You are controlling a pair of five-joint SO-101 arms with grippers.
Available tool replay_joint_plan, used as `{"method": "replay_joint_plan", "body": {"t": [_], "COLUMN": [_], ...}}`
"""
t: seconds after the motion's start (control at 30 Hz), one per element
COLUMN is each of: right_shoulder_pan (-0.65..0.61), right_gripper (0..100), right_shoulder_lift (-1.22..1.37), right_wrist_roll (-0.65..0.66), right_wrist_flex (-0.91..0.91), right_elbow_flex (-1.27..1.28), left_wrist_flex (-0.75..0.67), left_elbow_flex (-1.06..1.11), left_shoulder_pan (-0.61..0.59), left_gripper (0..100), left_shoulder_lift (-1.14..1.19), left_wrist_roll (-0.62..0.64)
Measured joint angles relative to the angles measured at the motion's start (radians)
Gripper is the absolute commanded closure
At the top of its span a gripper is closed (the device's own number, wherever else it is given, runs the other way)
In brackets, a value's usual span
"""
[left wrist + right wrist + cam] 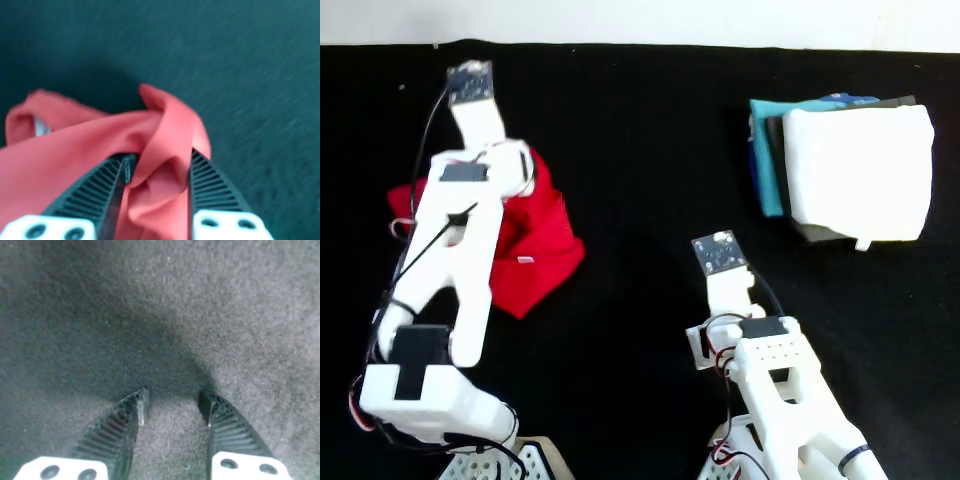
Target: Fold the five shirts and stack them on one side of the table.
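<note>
While your left claw (161,157) is part open over the red shirt (65,150), your right claw (173,397) is resting part open on the bench (200,300). Folded shirts (860,175) are lying well beyond it.

Counter (650,110) covered edge to edge in black cloth (640,270), matte, no pattern. Far edge of the cloth slightly wavy against a pale, plain wall (720,20) running as a thin strip along the top of the high view. Up close the cloth is fuzzy, felt-like (235,300), with a soft dark shadow (150,360) on it. Light even and bright. Tan board corner (550,458) at the near edge, left side.
</note>
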Motion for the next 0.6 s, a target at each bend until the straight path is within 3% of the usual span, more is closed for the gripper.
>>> {"method": "replay_joint_plan", "body": {"t": [0.13, 0.47, 0.53, 0.6], "right_shoulder_pan": [0.000, 0.000, 0.000, 0.000], "right_gripper": [78.9, 78.9, 78.9, 78.9], "right_shoulder_lift": [0.000, 0.000, 0.000, 0.000], "right_wrist_roll": [0.000, 0.000, 0.000, 0.000], "right_wrist_flex": [0.000, 0.000, 0.000, 0.000], "right_elbow_flex": [0.000, 0.000, 0.000, 0.000], "left_wrist_flex": [0.150, 0.987, 1.109, 1.145], "left_elbow_flex": [-0.160, -0.643, -0.687, -0.678], "left_shoulder_pan": [0.052, 0.066, 0.066, 0.057], "left_gripper": [84, 83, 83, 83], "left_shoulder_lift": [0.000, 0.000, -0.002, -0.002], "left_wrist_roll": [0.000, -0.003, -0.011, -0.032]}}
